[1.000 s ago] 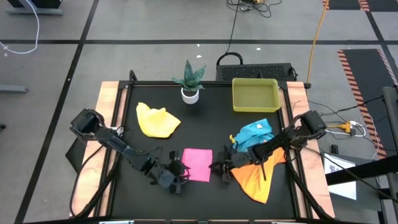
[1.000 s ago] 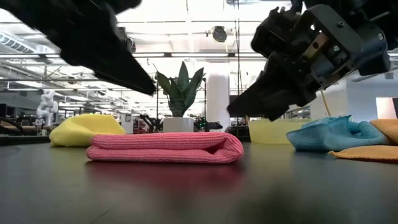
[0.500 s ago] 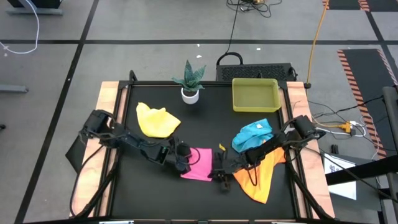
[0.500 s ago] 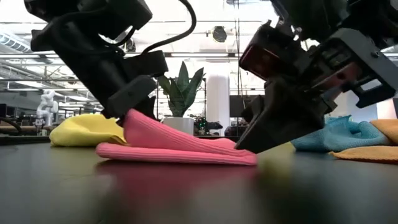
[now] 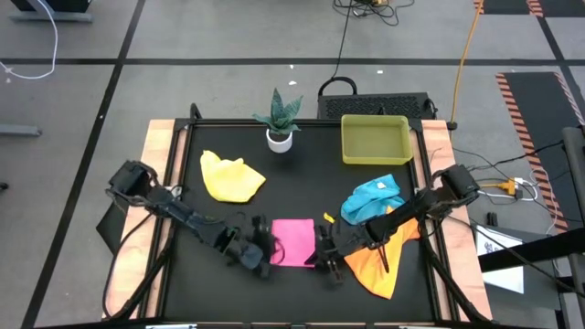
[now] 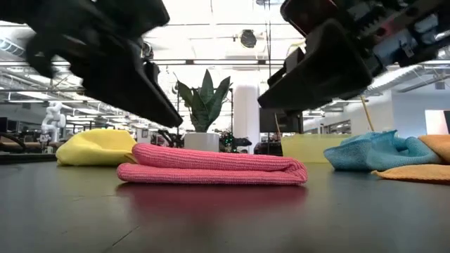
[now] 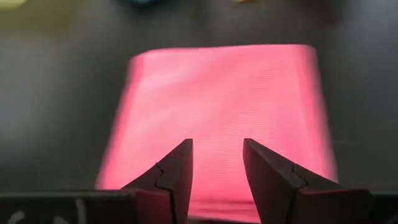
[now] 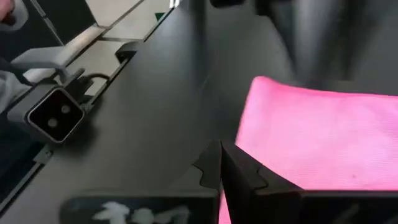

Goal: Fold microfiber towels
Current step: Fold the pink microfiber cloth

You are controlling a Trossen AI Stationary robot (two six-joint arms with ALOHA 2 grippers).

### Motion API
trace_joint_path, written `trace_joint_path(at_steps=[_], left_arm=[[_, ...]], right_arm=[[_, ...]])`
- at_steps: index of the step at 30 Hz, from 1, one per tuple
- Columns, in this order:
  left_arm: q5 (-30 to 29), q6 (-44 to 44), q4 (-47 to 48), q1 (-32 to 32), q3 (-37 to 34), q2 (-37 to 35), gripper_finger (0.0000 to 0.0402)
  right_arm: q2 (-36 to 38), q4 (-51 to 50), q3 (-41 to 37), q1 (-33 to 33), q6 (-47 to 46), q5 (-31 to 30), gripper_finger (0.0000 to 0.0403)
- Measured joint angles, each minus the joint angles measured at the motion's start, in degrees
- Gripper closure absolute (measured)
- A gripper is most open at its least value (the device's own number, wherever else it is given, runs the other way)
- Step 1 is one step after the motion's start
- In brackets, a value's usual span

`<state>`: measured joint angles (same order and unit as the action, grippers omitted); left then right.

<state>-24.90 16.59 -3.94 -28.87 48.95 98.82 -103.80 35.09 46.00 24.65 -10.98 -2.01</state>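
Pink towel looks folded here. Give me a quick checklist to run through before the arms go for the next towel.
1. Pink towel folded flat: ok.
2. Left gripper open, nothing held: ok.
3. Right gripper shut, nothing held: ok.
4. Both grippers lifted clear of the pink towel: ok in the low view.
5. Yellow towel, blue towel, orange towel unfolded, waiting: ok.
6. Orange towel free of the blue one: cannot tell, they lie close.

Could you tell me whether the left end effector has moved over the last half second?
Yes. The left end effector pulled back off the folded pink microfiber towel, away from the white-potted plant.

Parted left claw (image 7: 217,163) above blurry, seemingly folded pink towel (image 7: 224,106)
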Motion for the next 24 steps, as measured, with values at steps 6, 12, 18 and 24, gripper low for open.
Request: trace_joint_path(at_steps=[6,12,18,24], left_arm=[[6.9,-11.1,-6.0,-3.2,0.0,3.8,0.0259],[6.8,-9.2,-8.7,-2.7,0.0,4.6,0.0258],[5.5,-4.0,-9.3,-2.3,0.0,1.9,0.0258],[-4.3,-2.1,-8.0,-1.7,0.0,0.6,0.0259]], right_arm=[[-5.2,7.7,0.0,1.0,0.6,-1.2,0.0347],[-9.7,5.6,5.5,1.0,5.7,-4.2,0.0266],[-11.4,-4.7,11.6,1.4,11.3,-10.3,0.0231],[-11.4,-8.5,12.3,1.2,11.9,-11.4,0.0254]])
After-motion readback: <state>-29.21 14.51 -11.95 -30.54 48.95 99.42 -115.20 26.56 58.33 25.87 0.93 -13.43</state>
